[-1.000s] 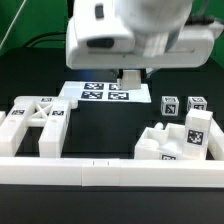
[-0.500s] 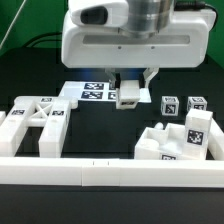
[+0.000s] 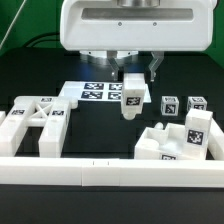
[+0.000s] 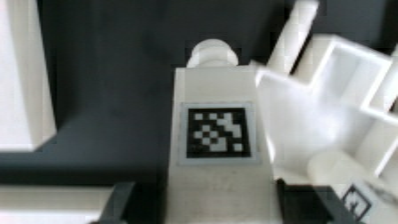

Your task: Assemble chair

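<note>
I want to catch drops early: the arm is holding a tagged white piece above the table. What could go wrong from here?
1. The gripper seems to grip the white piece only near its upper end, so the piece might tilt or slip between the fingers.
2. The small cube stands close by on the exterior view's right, so a sideways swing of the hanging piece might knock it.

arm (image 3: pixel 120 25): overhead, reaching straight down | fingers (image 4: pixel 320 205): part-closed, clamped on chair piece (image 3: pixel 131 97)
</note>
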### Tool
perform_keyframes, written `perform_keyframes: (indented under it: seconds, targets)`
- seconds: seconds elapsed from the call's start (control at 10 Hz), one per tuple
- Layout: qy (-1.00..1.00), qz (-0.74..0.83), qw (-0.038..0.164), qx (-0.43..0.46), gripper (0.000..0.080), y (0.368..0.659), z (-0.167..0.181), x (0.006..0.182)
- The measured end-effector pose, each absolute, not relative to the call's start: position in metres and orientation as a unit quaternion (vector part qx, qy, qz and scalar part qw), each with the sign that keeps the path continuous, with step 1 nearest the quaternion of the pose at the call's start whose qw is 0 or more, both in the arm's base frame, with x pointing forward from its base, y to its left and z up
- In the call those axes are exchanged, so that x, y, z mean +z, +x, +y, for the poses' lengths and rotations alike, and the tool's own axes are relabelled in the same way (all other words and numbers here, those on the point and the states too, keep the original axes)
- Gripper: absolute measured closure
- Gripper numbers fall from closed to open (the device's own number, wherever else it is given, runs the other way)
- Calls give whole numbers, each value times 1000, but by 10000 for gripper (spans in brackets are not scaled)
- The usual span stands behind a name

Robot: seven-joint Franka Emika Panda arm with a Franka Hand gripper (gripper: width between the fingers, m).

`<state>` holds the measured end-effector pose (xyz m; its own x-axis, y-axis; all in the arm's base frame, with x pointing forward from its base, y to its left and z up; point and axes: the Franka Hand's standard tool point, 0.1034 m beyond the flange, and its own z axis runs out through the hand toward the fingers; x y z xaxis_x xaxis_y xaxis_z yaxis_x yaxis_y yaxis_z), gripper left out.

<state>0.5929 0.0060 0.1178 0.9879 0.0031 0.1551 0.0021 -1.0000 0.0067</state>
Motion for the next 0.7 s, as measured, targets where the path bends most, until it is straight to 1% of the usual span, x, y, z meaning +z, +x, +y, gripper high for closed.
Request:
perform_keyframes:
  seconds: [0.1,0.3,0.4,0.7]
  targets:
    - [996,-1,4,94,515,591,5,116]
    - [986,-2,11,167,515,611,1,128]
    - [984,-1,11,175,515,614,2,131]
    - [985,-5,10,174,515,613,5,128]
